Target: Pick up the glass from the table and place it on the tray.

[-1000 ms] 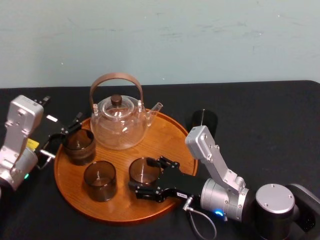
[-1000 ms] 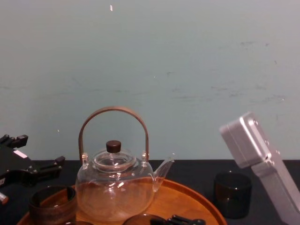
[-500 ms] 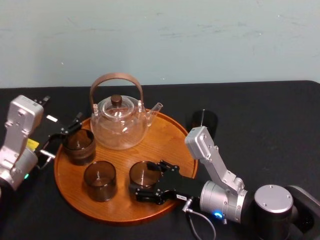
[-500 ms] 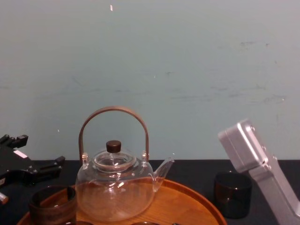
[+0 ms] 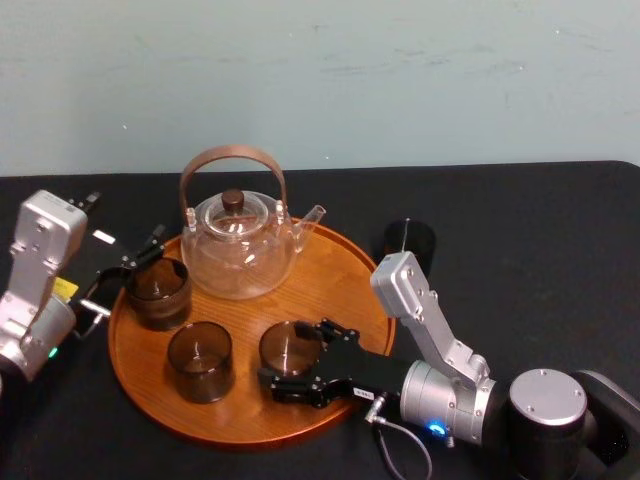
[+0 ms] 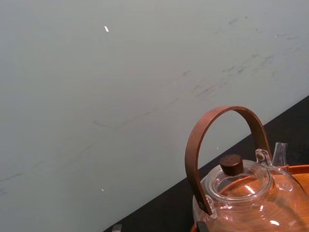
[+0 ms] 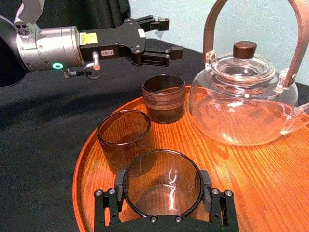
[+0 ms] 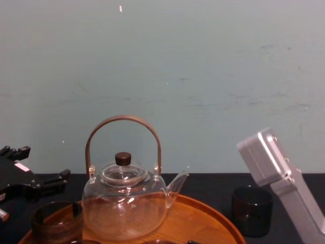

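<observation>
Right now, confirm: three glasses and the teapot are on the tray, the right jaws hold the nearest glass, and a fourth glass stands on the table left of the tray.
Wrong side: the head view shows the fourth glass on the table right of the tray, not left. The rest stands.

Setting: likely a robotics lab bench.
Under the tray [image 5: 345, 272]: black cloth-covered table [image 5: 560, 250].
Behind the tray: bare, scuffed pale wall [image 5: 420, 80].
On the tray: glass teapot [image 5: 238, 248].
</observation>
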Controlling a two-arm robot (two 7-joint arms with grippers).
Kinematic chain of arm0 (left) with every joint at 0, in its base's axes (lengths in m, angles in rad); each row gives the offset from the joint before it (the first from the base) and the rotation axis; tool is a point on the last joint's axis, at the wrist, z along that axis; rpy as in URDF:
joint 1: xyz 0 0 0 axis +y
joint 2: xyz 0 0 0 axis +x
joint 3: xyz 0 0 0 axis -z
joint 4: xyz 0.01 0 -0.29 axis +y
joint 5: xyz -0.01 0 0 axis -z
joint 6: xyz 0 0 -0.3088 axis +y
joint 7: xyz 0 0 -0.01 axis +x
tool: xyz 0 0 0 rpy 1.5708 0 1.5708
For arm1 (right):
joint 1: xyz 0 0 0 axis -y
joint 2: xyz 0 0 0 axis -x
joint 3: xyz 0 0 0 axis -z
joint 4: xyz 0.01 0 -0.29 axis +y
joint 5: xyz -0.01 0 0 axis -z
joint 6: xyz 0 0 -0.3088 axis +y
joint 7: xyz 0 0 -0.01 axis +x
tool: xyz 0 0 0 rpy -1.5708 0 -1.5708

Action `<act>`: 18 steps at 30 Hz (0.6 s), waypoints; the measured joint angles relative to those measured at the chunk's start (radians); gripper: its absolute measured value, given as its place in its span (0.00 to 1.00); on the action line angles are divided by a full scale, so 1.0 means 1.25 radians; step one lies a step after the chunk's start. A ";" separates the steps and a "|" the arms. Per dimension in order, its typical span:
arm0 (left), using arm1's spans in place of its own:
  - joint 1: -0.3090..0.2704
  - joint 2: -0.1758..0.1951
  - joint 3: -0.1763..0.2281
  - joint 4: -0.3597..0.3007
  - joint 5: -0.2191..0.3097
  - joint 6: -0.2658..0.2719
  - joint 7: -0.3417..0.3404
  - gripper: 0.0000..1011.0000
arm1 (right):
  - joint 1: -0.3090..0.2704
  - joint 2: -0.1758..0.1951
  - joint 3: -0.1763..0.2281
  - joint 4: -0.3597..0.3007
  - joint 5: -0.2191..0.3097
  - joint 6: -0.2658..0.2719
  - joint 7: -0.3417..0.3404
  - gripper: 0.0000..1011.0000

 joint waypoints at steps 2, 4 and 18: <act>0.000 0.000 0.000 0.000 0.000 0.000 0.000 0.99 | 0.000 0.000 0.000 0.000 0.000 0.000 0.000 0.96; 0.000 0.000 0.000 0.000 0.000 0.000 0.000 0.99 | 0.000 0.000 0.000 0.000 0.000 0.000 0.000 0.99; 0.000 0.000 0.000 0.000 0.000 0.000 0.000 0.99 | -0.009 0.010 0.009 -0.020 0.000 -0.028 -0.009 0.99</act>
